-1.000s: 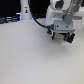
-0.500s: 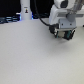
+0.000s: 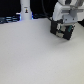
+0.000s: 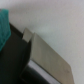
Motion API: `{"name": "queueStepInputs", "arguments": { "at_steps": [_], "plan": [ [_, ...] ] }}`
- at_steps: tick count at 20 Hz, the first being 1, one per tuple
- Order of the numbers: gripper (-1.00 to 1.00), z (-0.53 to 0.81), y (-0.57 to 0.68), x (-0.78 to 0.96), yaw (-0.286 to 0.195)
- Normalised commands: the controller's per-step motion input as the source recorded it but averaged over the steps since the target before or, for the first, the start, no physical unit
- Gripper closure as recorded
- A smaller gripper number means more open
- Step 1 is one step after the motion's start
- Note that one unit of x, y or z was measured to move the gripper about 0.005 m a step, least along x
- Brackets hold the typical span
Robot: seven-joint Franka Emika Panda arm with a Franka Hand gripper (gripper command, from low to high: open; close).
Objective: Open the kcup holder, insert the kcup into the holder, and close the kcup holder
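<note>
The exterior view is blurred. At the back of the white table [image 3: 35,55], toward the exterior view's right, the white arm ends in a dark blocky mass where my gripper [image 3: 63,29] sits. I cannot separate the gripper from the black kcup holder there. A small green patch [image 3: 68,32] shows in that mass, perhaps the pad on a gripper finger. In the wrist view a teal-green shape [image 4: 3,27] sits at the picture's edge beside a dark body [image 4: 14,60] and a flat grey plate [image 4: 47,56]. Whether the fingers are open or shut is not visible.
A tall white object [image 3: 25,9] with a blue glow at its foot stands at the back, toward the exterior view's left. A dark strip [image 3: 9,20] runs along the table's far edge there.
The dark mass at the arm's end has shifted slightly up the exterior picture, away from the table's front.
</note>
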Motion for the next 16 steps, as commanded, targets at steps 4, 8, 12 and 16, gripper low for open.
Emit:
{"name": "queueStepInputs", "arguments": {
  "at_steps": [4, 8, 12, 16],
  "plan": [
    [-1.00, 0.00, 0.45, -0.70, 0.080],
    [-1.00, 0.18, 0.53, -0.57, 0.071],
    [-1.00, 0.85, 0.43, -0.06, 0.063],
    [-1.00, 0.42, 0.10, 0.07, -0.005]
  ]
}}
